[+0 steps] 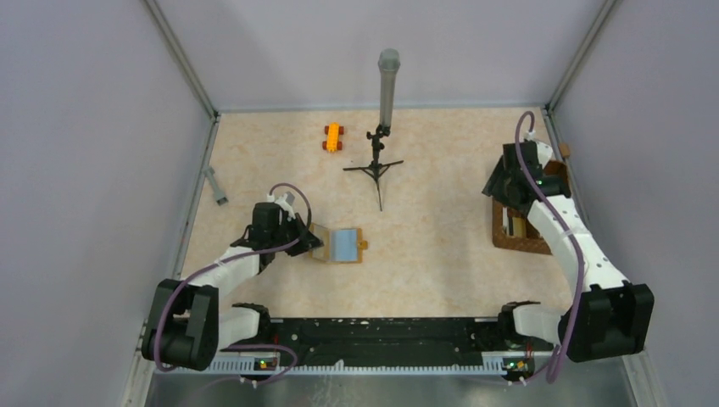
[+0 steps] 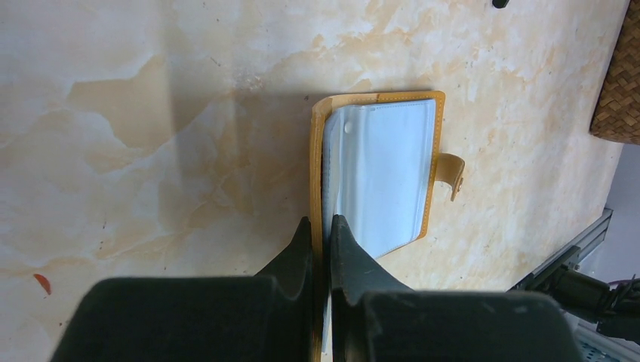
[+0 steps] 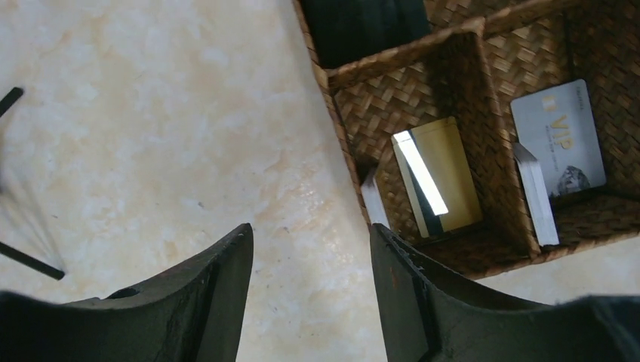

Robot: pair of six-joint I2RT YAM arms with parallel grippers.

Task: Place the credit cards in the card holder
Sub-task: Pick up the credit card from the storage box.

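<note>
You're looking at a mustard-orange card holder [image 2: 375, 172] with paler stitching and blue-white glossy inner sleeves, set against a table [image 2: 151, 151] marbled in cream and tan. Your basket [image 3: 423, 83] is brown woven wicker, and the cards in it are a gold card [image 3: 441, 177] with a dark stripe and a silvery grey card [image 3: 558, 139] lettered in gold. The toy car [image 1: 334, 136] is orange with black wheels.

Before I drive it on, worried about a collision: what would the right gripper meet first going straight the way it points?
Most likely the bare table just beside the wicker basket. The right gripper has open jaws, and one lines up with the basket's wall, so it might clip that first; depth is unclear.
</note>
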